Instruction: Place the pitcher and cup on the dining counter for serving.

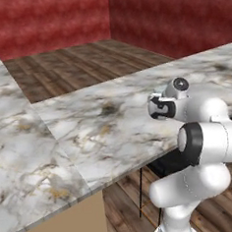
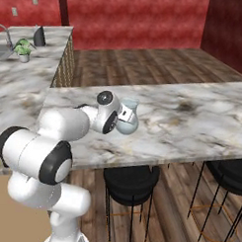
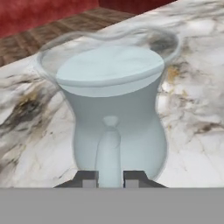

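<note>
The pincer (image 3: 109, 178) sits low at the bottom centre of the hand view, its two dark tips on either side of the pitcher's (image 3: 116, 109) small handle, pinching it. In the right base view the pitcher (image 2: 129, 118) stands upright on the marble tabletop (image 2: 192, 125), near the centre, with the pincer (image 2: 124, 113) against its left side. Black stools (image 2: 130, 185) stand below the slab's near edge. A potted plant (image 2: 22, 49) sits upper left.
</note>
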